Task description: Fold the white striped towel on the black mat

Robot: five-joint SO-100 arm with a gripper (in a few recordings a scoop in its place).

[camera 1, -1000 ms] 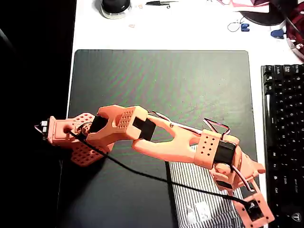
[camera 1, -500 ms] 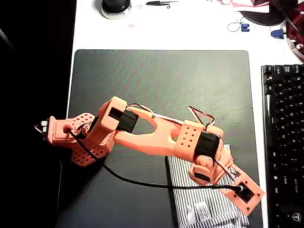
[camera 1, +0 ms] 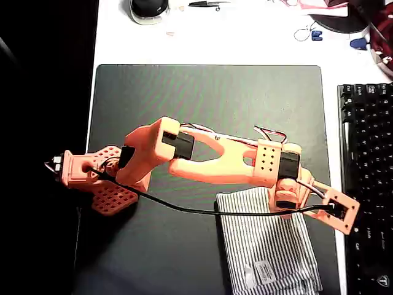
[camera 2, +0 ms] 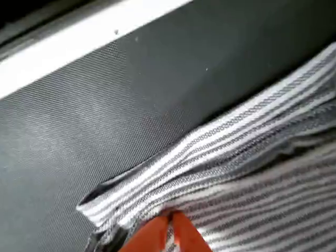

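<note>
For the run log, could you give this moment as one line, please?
gripper: shut on towel | towel: edge lifted, folded | mat: beneath

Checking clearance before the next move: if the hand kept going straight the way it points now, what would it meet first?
Most likely the white striped towel: the hand points straight into its bunched edge, apparently already touching. The black mat lies directly beneath.

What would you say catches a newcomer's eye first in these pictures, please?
The orange arm stretches across the black mat in the overhead view, its gripper at the upper edge of the white striped towel, which lies at the mat's lower right. In the wrist view the orange fingertips sit closed together with the towel's hem bunched and lifted around them. A black keyboard lies to the right of the mat.
</note>
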